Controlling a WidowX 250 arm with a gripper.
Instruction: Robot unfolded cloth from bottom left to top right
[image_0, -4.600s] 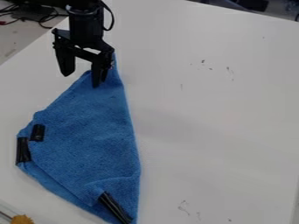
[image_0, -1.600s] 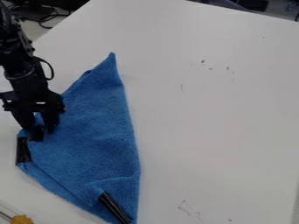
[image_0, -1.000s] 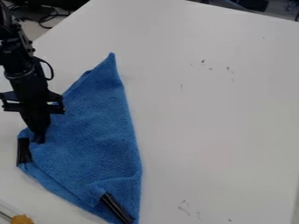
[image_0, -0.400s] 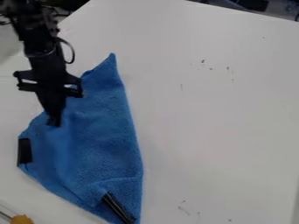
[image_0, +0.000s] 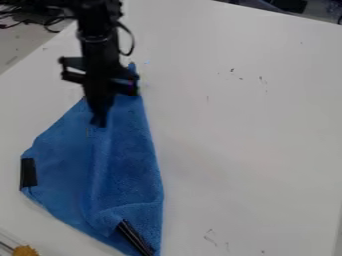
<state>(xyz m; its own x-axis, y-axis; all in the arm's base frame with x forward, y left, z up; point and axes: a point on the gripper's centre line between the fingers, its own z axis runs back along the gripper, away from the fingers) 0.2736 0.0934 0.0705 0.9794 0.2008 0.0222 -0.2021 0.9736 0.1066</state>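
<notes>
The black two-finger claw hangs pointing down over the upper part of a blue, soft-looking fabric cloth, its fingers drawn together and pinching a bit of the cloth at their tips. The cloth lies on the white, smooth-topped table, mostly below the claw in the view, and a raised fold runs down from the fingertips toward its lower part. Its narrow upper end shows behind the claw and just to the right of it, while the wider part spreads below, farther to the left. Below the claw and to its left, a short black strip stands nearly upright along the cloth's edge; another black strip, ridged and slanting, lies well below the claw and a little to its right, at the cloth's lower end. Far below and left of the claw, a fuzzy orange-yellow piece sits at the view's bottom edge. Up and to the left of the claw, dark, thin cables lie beyond the table's edge. Small dark marks dot the tabletop well to the claw's right.
</notes>
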